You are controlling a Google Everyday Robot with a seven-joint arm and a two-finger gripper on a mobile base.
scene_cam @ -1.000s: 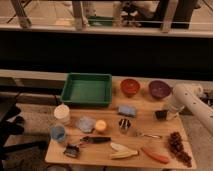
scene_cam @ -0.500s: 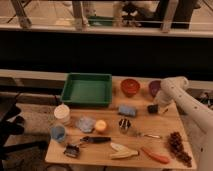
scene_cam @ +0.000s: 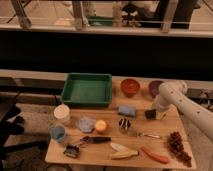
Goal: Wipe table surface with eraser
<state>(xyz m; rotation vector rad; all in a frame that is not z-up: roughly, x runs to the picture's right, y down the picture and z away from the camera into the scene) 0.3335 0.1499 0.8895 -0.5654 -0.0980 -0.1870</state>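
Gripper (scene_cam: 157, 110) is down low on the desk (scene_cam: 160, 142); the eraser (scene_cam: 150, 114) sits right at its tip; the blue block (scene_cam: 126, 110) lies to the left of the eraser. Clamped or loose, I can't tell.

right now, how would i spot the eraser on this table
On the tan tabletop, go to the right side in the view, in front of the purple bowl, where the white arm's pincer hangs. The eraser is the small blackish block at the pincer, darker than the light-blue block to its left.
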